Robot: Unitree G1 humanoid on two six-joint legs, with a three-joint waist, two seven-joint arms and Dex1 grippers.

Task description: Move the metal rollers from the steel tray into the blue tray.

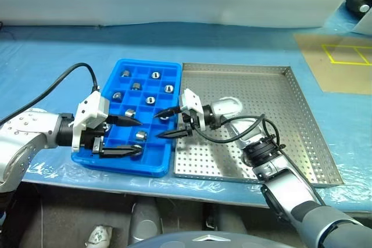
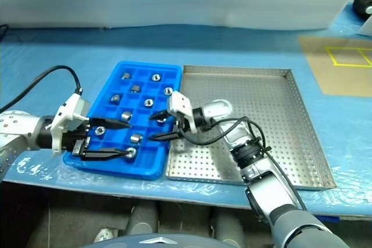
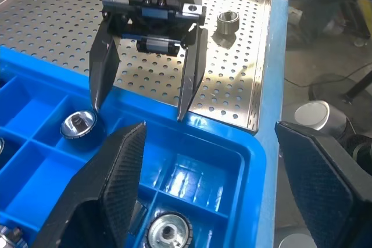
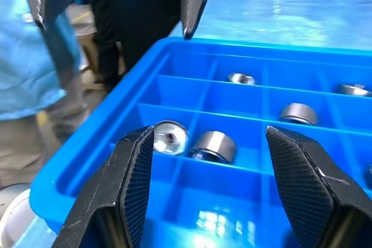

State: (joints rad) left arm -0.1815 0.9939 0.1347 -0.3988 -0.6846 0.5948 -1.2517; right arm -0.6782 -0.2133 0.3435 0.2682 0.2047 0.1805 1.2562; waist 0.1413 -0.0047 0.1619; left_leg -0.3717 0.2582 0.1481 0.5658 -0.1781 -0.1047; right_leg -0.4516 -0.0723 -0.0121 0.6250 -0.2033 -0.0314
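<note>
Blue plastic gridded tray (image 1: 174, 72), left of centre in the head views, holds about ten short silver metal rollers (image 1: 135, 86) in its compartments. The square perforated steel tray (image 1: 302, 120) on its right keeps one roller (image 3: 228, 20), seen in the left wrist view. The right gripper (image 1: 168, 124) hovers, jaws released and empty, over the blue tray's right edge; a drop looks just finished. The left gripper (image 1: 129, 136), jaws apart and empty, sits over the lower left cells. Next: fetch that last roller.

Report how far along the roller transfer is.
Done: about ten metal rollers sit in compartments of the blue tray. In hand: nothing; the left gripper and the right gripper both hang open over the blue tray. Left: at least one roller lies on the steel tray, by its rim.
</note>
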